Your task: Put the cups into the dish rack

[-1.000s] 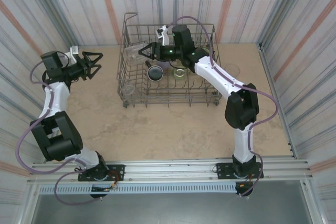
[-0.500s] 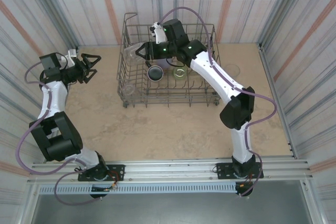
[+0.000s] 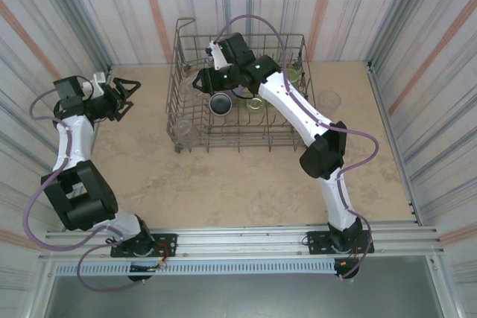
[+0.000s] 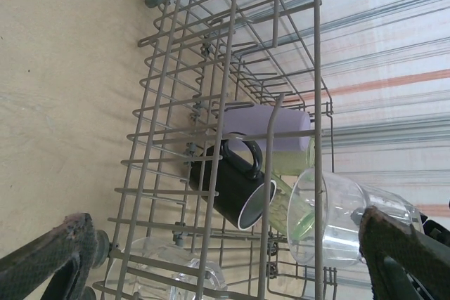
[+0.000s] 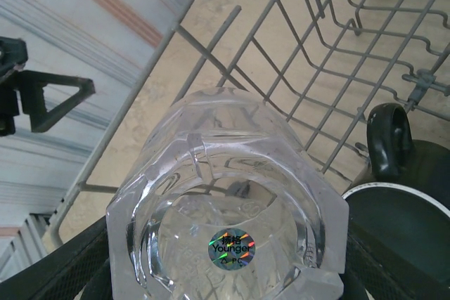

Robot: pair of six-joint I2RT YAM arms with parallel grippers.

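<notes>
Dish rack [image 3: 238, 139] hems a black mug [image 3: 220, 102] beside the clear cup [image 5: 225, 194] clamped by right gripper [image 3: 200, 80]; left gripper [image 3: 127, 94] gapes, empty.

Top external: fixed and high, above and behind the arms. I see the mounting rail [image 3: 238, 237] along the bottom edge and the dish rack [image 3: 223, 135] near the far wall [image 3: 335, 5]. This is my widest view, with the whole surface [image 3: 246, 184] in frame.

Left wrist: mounted on the left end effector [image 3: 133, 94], it looks out between its fingers [image 4: 49, 258] at the rack's side from fairly near. The frame is rolled, with the surface on the left and the wall on the right.

Right wrist: on the right end effector [image 3: 203, 80], very close, looking onto the base of a clear cup [image 5: 225, 194].

Overlap: I find that cup and the black mug [image 4: 232, 191] in both wrist views. The top view covers both.
</notes>
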